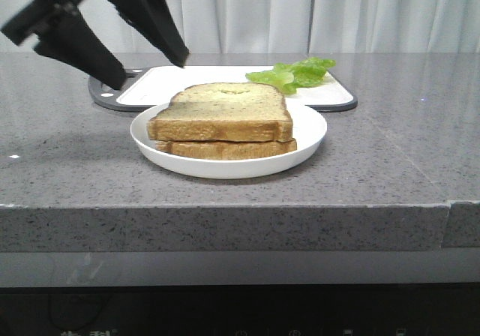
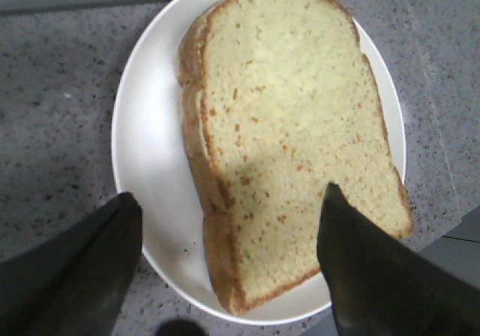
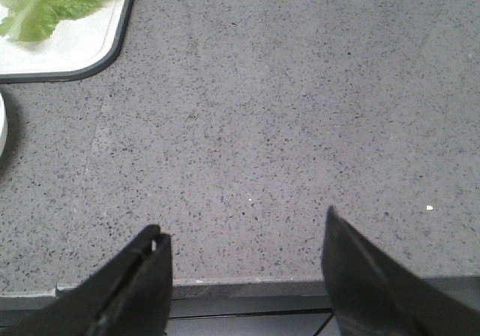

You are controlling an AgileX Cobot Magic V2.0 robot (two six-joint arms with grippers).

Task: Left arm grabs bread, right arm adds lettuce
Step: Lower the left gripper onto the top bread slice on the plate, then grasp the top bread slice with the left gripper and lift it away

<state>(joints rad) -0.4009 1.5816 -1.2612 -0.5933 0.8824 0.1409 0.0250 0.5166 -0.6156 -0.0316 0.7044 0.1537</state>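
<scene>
- We see the counter (image 1: 390, 141) fill mid-frame in the front view, its sides cut off.
- The left arm (image 1: 67, 28) runs off the upper left; its claw (image 1: 150, 70) hangs spread above the cutting board (image 1: 187, 81).
- The bread (image 1: 221, 111) sits centre on a plate (image 1: 307, 137), hiding most of a second slice (image 1: 225, 149).
- The lettuce (image 1: 292, 73) lies upper right of the bread.
- The right claw (image 3: 244, 268), spread, shows only in its wrist view.

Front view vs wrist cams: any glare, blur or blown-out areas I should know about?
Front view: left gripper soft and out of focus at the top left; bread and lettuce sharp. Left wrist view: white plate nearly blown out, fingers blurred dark. Right wrist view: evenly lit countertop, no glare.
</scene>
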